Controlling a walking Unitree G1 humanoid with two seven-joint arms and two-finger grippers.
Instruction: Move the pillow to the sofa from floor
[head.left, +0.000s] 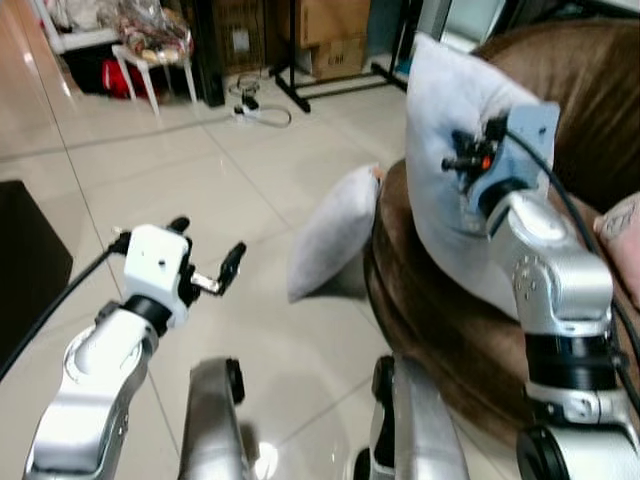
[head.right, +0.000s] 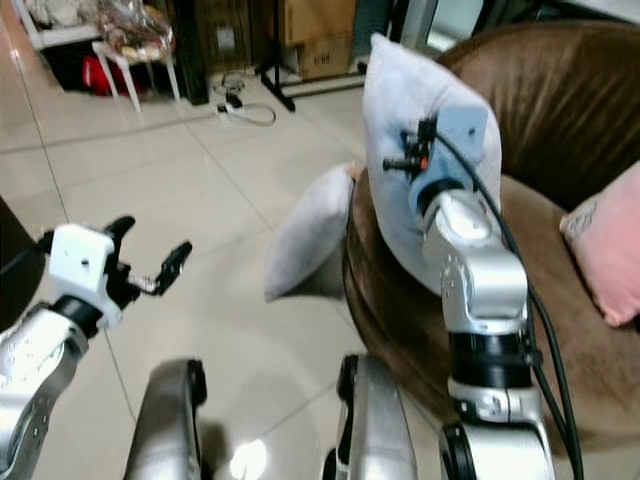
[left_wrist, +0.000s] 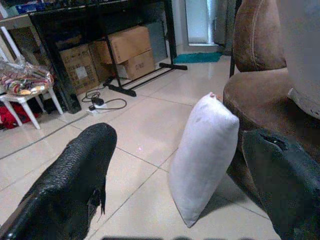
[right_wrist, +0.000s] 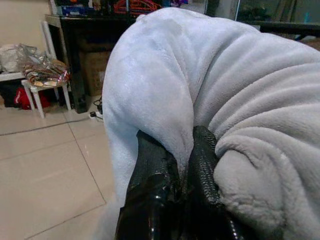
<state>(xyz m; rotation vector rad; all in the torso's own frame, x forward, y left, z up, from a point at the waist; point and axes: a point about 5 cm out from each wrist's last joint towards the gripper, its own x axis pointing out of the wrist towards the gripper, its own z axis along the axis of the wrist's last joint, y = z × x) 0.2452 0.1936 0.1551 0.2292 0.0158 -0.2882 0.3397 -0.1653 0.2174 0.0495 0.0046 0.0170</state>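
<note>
Right claw (right_wrist: 172, 165) is clamped on a fold of the grey pillow (head.left: 450, 150), fingers (right_wrist: 150, 170) pinched tight with fabric bulging between and around them. The pillow is lifted upright over the brown sofa (head.left: 590, 110), its lower edge down on the seat cushion. The right arm reaches up from below and meets the pillow's front face about mid-height.

Second grey pillow (head.left: 335, 230) stands on edge on the tiled floor (head.left: 180, 200), leaning against the sofa's rounded front. In the left wrist view it sits between the two fingers' lines of sight, well apart from both.

Left claw (head.left: 205, 255) is held low over the floor, left of the floor pillow and clear of it, fingers spread wide, gripping nothing.

Pink cushion (head.right: 605, 250) lies on the sofa seat to the right of the held pillow.

Background: cardboard boxes (left_wrist: 125, 50) under a dark rack, a white stool (head.left: 150, 60) with a bag-wrapped bundle on it, a power strip with cable (head.left: 255, 110) on the tiles.
</note>
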